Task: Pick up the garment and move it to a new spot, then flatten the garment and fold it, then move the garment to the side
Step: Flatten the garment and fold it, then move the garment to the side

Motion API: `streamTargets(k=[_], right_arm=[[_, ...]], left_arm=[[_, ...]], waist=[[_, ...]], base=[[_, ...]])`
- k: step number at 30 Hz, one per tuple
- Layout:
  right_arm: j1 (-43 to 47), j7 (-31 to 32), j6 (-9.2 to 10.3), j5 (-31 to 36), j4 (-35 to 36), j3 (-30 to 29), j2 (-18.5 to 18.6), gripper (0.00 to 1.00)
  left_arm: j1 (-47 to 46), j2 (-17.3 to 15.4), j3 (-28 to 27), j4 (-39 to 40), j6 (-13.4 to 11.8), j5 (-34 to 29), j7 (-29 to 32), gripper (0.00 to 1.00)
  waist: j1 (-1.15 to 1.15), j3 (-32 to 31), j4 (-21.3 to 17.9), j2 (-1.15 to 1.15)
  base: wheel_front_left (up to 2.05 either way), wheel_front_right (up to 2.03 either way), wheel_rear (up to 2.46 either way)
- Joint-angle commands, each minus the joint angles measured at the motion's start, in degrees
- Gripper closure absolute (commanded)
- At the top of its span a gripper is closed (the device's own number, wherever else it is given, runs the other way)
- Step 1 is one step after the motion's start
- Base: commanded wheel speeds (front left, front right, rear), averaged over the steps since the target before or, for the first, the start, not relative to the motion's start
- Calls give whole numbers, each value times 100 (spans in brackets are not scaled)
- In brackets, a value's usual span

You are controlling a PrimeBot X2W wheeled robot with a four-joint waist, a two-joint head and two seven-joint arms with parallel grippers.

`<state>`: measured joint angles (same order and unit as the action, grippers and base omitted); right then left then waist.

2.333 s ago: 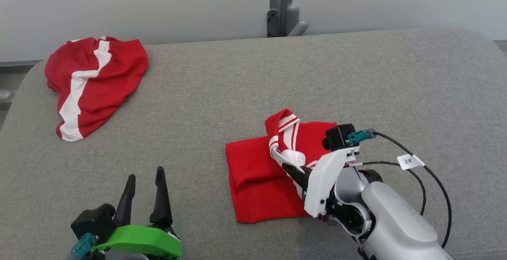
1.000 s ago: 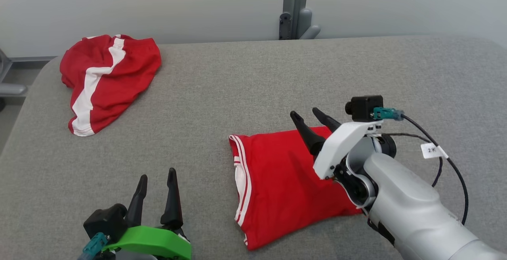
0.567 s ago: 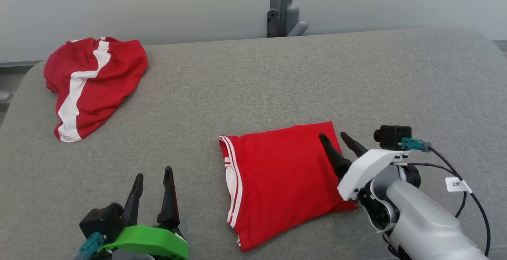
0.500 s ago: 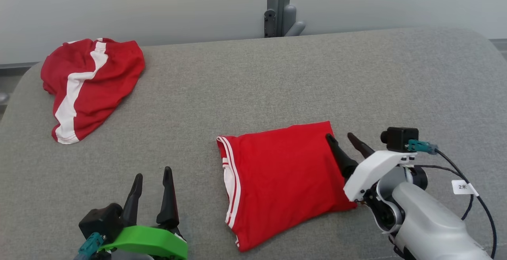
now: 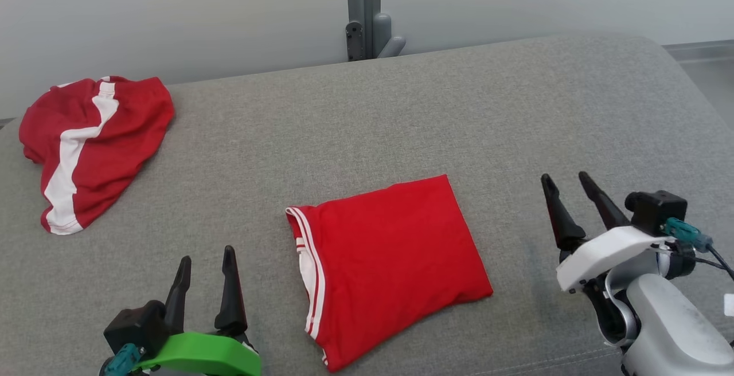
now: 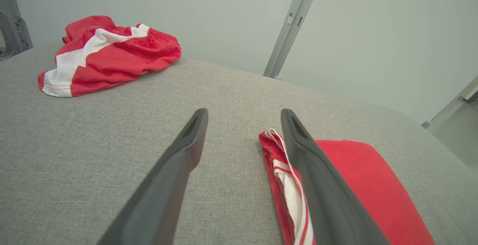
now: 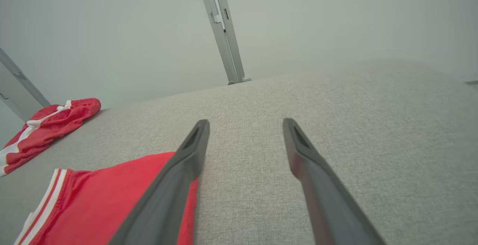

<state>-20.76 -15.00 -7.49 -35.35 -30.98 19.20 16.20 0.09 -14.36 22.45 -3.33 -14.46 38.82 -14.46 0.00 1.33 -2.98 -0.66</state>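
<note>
Slightly skewed folded garment [image 5: 395, 261], striped hem [image 5: 310, 275] leftward

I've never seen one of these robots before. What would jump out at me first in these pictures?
The bright red folded garment lies flat midway across the grey cushion, white-striped edge toward the robot's left. A second red garment with a broad white stripe sits rumpled at the far left corner. Nearer, the left gripper and right gripper flank the folded one, both open and empty.
</note>
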Motion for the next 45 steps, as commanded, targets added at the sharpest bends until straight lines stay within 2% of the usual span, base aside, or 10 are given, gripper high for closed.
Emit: streamTargets(k=[1, 8, 12, 17, 27, 39, 45], right_arm=[[172, -22, 0, 228, 218, -180, -59, 0], [1180, -22, 0, 1408, 1644, -1195, -673, 0], [1634, 63, 0, 1814, 2221, -1457, -987, 0], [2000, 185, 0, 2086, 2668, -1606, -1205, 0], [2172, 348, 0, 2243, 2912, -1630, -1313, 0], [2062, 609, 0, 2270, 2860, -1728, -1323, 0], [1723, 1214, 0, 2115, 2451, -1692, -1030, 0]], left_arm=[[89, -66, -34, -11, -39, -76, -32, 0], [253, -62, -181, -1, -108, -240, -66, 0], [368, -71, -207, 49, -129, -399, -66, 0], [418, -125, -200, 12, -116, -592, -72, 0], [433, -58, -293, -49, 3, -675, -76, 0], [447, 4, -295, -62, 81, -828, -72, 0], [308, -5, -269, -136, 149, -862, -72, 0]], waist=[[0, -12, -30, 66], [0, -82, 3, 66], [0, -148, 62, 66], [0, -196, 126, 66], [0, -226, 146, 66], [0, -272, 255, 66], [0, -246, 439, 66]], base=[[0, 0, 0], [0, 0, 0], [0, 0, 0], [0, 0, 0], [0, 0, 0], [0, 0, 0], [0, 0, 0]])
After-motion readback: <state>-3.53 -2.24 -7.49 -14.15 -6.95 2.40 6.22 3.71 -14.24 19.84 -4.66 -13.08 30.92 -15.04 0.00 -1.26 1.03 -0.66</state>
